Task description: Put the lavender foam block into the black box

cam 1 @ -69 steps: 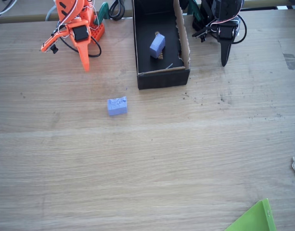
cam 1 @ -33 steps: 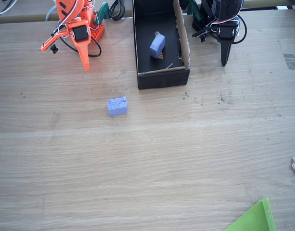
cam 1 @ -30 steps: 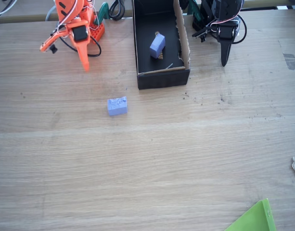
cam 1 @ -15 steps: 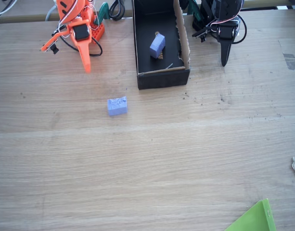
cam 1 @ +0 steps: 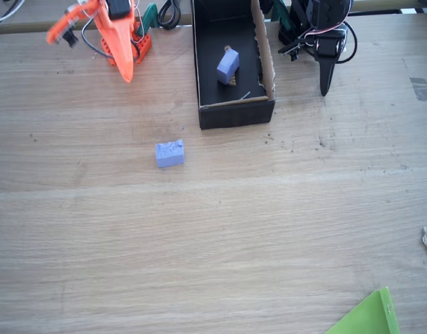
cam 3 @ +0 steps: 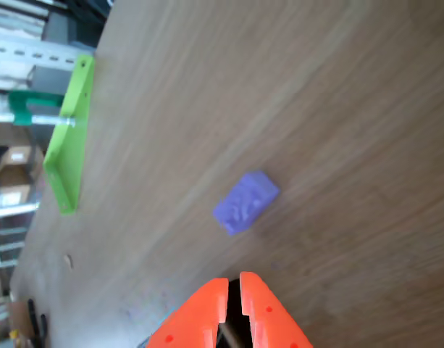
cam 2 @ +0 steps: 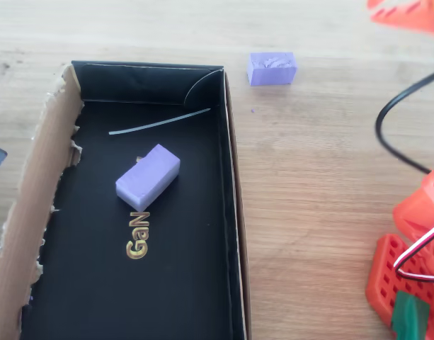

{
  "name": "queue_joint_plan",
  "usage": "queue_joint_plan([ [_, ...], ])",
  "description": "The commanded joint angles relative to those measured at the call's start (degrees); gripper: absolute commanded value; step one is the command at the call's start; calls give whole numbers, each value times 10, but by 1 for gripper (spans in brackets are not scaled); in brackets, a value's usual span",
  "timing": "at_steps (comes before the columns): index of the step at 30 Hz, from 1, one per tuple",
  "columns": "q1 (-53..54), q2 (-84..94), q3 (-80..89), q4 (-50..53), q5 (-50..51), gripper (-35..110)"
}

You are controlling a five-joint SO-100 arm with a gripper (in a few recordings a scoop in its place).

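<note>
A wooden table (cam 1: pixel 220 229) carries the black box (cam 1: pixel 234 115) at its far edge in the fixed view, and inside the box lies a smoother lavender block (cam 2: pixel 148 177) near gold lettering. The orange gripper (cam 3: pixel 233 297) hangs above the table with its jaws nearly together around a thin gap, holding nothing. The lavender foam block (cam 1: pixel 169 153) sits on the bare wood outside the box, well apart from the gripper (cam 1: pixel 124 69).

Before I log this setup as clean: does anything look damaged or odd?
Yes. The black box has one long wall torn ragged, raw tan cardboard showing. A smoother lavender block already lies inside it, while the lavender foam block sits outside on the table.
</note>
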Motion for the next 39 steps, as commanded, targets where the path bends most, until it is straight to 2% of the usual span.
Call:
queue_joint_plan([
  [1,-4,-57,-90,43,32,0],
  [9,-9,-145,-134,62,45,0],
  [16,17,-301,-261,185,100,0],
  [20,40,-382,-338,210,101,0],
  [23,41,-404,-367,207,47,0],
  [31,9,-409,-376,156,-197,0],
  [37,-22,-461,-458,171,-294,0],
  [39,-23,-489,-504,200,-293,0],
])
